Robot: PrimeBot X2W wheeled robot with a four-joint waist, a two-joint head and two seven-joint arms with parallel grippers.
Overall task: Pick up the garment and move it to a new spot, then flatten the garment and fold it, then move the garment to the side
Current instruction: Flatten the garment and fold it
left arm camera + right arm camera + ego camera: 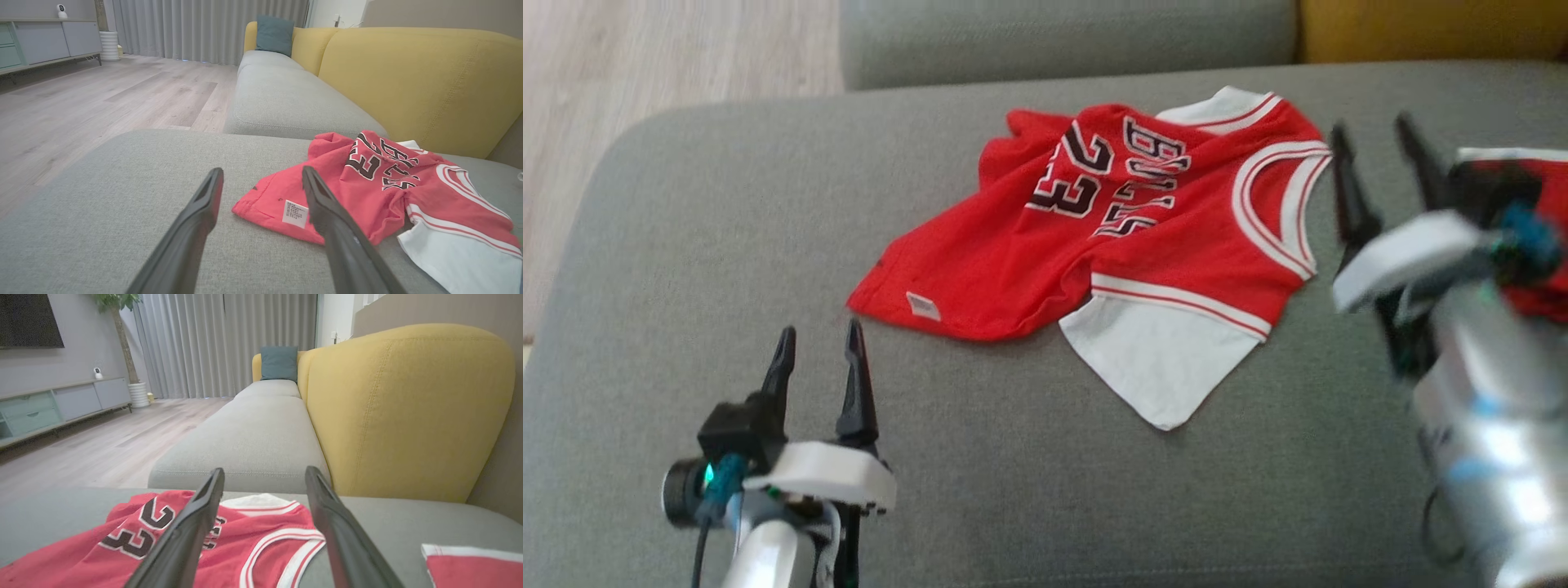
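Where the jersey (1143,237) lies: red, number 23, rumpled on the grey sofa seat (727,245), just ahead and right of the left hand (819,328).
Left hand: fingers spread, holding nothing.
Right hand (1371,124): fingers spread, empty, just right of the jersey's armhole.
Second red garment (474,563): right of the right hand.

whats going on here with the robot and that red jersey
A two-armed robot is working on a red jersey that lies rumpled on a grey sofa cushion. Both hands are open and empty. The left hand hovers near the labelled hem corner, and the right hand is beside the armhole edge. The jersey is not yet flattened or folded.
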